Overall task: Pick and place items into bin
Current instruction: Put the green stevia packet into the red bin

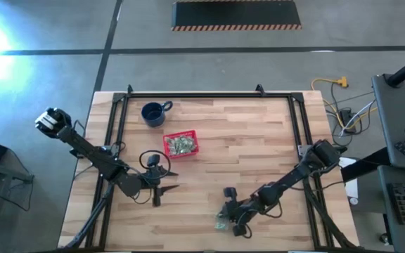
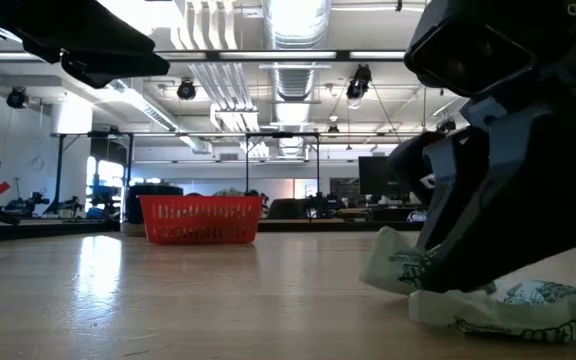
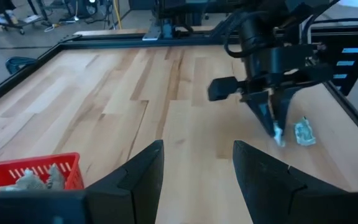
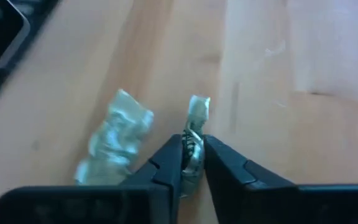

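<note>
While the right gripper (image 4: 192, 163) pinched narrow on one crinkly wrapped piece (image 4: 194, 134) down on the counter (image 1: 259, 147), its twin (image 4: 114, 140) just beside, both looked featherlight, soft and slippery, best nipped mid-body, far from the red basket (image 1: 181, 144).

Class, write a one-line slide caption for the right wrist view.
Right pincer closing on one wrapped piece on the table; another piece lies beside it.
</note>
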{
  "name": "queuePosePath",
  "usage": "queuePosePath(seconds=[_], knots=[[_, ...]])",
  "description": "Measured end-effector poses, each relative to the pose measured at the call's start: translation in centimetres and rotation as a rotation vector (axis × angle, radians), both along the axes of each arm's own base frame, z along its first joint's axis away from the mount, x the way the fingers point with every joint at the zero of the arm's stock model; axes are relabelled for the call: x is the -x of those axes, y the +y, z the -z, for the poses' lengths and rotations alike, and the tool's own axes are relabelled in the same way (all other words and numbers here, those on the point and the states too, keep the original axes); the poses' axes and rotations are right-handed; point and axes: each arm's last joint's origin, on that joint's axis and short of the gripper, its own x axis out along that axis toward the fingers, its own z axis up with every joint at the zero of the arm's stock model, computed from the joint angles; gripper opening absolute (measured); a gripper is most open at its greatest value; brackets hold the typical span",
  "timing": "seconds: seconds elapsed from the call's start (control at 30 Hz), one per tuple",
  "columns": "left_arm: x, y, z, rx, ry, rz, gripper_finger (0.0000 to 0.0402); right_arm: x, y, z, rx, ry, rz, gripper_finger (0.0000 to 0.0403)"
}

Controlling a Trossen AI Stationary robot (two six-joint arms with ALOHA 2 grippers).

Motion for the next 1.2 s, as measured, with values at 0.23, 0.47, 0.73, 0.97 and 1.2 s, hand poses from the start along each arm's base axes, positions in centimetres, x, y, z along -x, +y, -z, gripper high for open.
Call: queuePosePath(seconds=[0.23,0.47,0.73,0.97,1.2], knots=[[0.0,-0.3,-0.4,-0.002,-0.036,0.017,0.0176,-0.3,-1.3,-2.6,0.184,-0.112,0.049,0.0014],[0.2,-0.6,-0.5,-0.050,-0.040,0.048,0.0176,-2.3,-6.3,-6.1,0.451,-0.221,0.189,0.0013],[0.2,-0.5,-0.5,-0.144,-0.041,0.043,0.0176,-5.7,-17.8,-7.7,0.366,-0.269,0.237,0.0013],[0.2,-0.4,-0.4,-0.199,-0.035,0.037,0.0176,-6.7,-26.7,-9.0,0.227,-0.358,0.245,0.0013],[0.2,-0.3,-0.4,-0.236,-0.035,0.006,0.0176,-9.2,-30.0,-9.2,0.126,-0.363,0.177,0.0013]])
